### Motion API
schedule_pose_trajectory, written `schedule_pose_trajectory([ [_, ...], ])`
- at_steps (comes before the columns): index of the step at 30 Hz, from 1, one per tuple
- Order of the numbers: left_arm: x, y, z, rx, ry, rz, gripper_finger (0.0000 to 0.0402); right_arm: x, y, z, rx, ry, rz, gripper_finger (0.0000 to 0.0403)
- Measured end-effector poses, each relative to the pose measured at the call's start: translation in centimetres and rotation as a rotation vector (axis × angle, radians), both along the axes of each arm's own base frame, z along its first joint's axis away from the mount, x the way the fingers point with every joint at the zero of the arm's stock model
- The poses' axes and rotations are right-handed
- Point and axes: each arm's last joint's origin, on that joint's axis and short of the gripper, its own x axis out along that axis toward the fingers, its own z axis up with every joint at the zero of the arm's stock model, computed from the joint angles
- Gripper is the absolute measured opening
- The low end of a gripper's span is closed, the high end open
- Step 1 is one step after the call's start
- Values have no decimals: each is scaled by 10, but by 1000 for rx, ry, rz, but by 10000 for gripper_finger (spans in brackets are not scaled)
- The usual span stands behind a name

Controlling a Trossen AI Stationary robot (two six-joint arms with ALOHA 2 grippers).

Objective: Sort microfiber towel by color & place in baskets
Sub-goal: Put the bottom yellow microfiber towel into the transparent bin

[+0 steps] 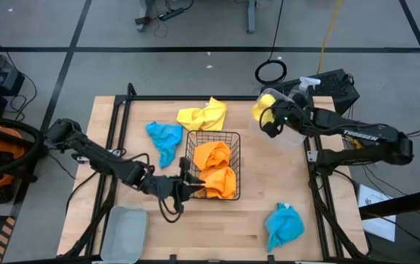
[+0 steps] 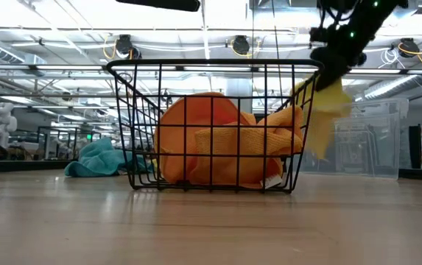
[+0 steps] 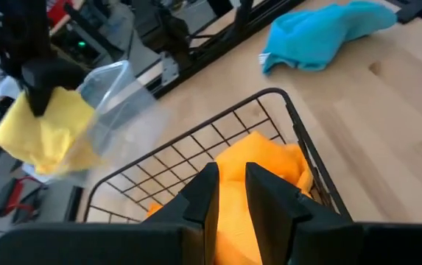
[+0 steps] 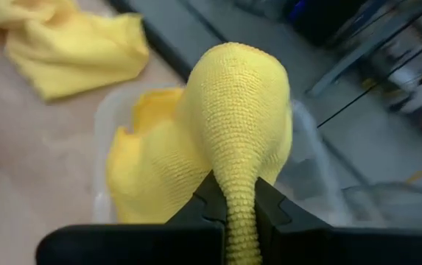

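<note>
The right gripper (image 1: 271,117) is holding a yellow towel (image 1: 262,107) with jaws clamped shut on it above the clear tub (image 3: 115,96) at the counter's far right corner, while the left gripper (image 1: 189,185) is hanging at the near-left rim of the wire basket (image 1: 231,139) mid-counter, jaws narrowly parted and holding nothing, over two orange towels (image 1: 214,170). If released off-centre, the draping towel is likely catching the tub's rim and spilling out. The wooden counter (image 1: 327,220) is standing in a workshop with strip lighting.
</note>
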Motion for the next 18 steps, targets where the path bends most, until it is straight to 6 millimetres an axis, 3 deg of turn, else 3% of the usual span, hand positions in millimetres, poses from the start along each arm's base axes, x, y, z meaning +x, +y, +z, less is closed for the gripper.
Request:
schedule_pose_trajectory([
  [8, 2, 4, -1, -24, 17, -35, 75, -2, -15, -13, 45, -68, -16, 7],
  [18, 1, 4, -3, -20, 41, -32, 75, -18, -37, -32, 205, -125, -75, 7],
])
